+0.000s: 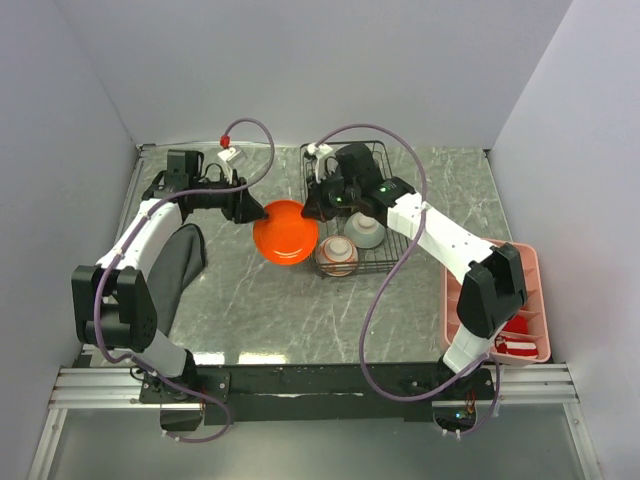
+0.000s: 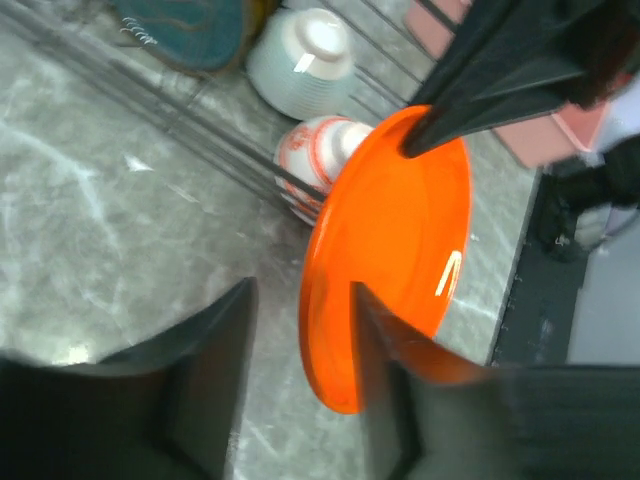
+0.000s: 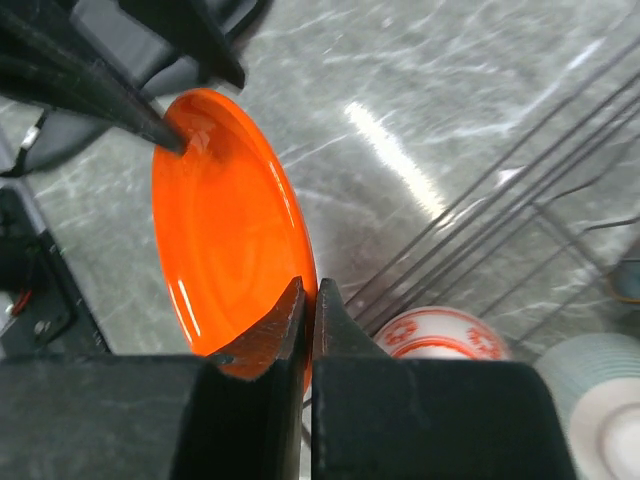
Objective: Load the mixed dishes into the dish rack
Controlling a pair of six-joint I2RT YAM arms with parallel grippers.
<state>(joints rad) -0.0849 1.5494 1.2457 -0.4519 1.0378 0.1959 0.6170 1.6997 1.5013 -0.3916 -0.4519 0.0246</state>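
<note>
Orange plate (image 1: 285, 232) is held up, tipped but mostly face-up, over the table (image 1: 300, 310), just left of the dish rack (image 1: 383, 150) and not yet inside it. Right fingers (image 3: 285, 330) are pinched tight on one rim. Left fingers (image 2: 225, 350) are spread, straddling the opposite rim with no clamp that we can see.

Mint bowl (image 1: 365, 230) and floral bowl (image 1: 337, 256) sit upside down in the rack.

Our read: a handover. Left should back straight off the rim; right then lifts the plate over the wire wall, kept clear of both bowls.

Left arm (image 1: 145, 225), right arm (image 1: 440, 235): white links, black joints, purple cable (image 1: 250, 121) along each; 2 black tapered fingers (image 3: 270, 335) each.
</note>
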